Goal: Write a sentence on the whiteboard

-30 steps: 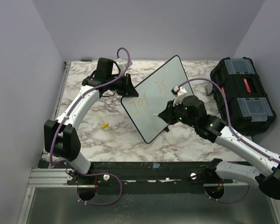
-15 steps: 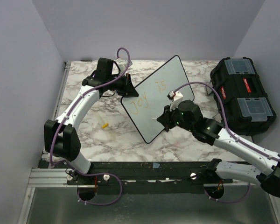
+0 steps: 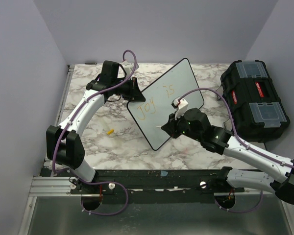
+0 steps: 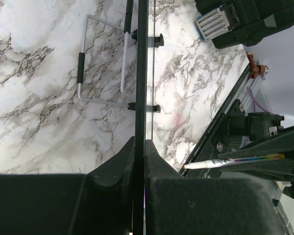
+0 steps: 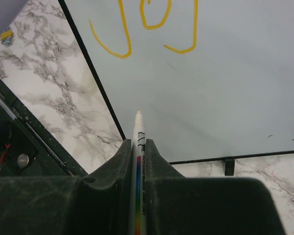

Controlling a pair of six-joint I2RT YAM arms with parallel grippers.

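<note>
Whiteboard [image 3: 180,81] sits mid-table, turned cornerwise. The sentence [image 3: 148,108] on it reads only "Joy is", thin yellow-orange handwriting on one slanted line, "Joy" left and "is" up right. The board is flat glossy white with a thin black rim, rounded corners and small black feet. Table [image 3: 95,120] is grey-veined white marble. A small yellow cap [image 3: 110,131] lies left of the board. A black hard-plastic toolbox [image 3: 255,100] with clear lids stands far right.

My left pincer [image 4: 140,147] is clamped tight on the board's upper-left edge. My right pincer [image 5: 138,144] is closed around a white marker [image 5: 138,161] with a rainbow stripe. Its tip points at the board just inside the lower rim. Contact: can't tell.
</note>
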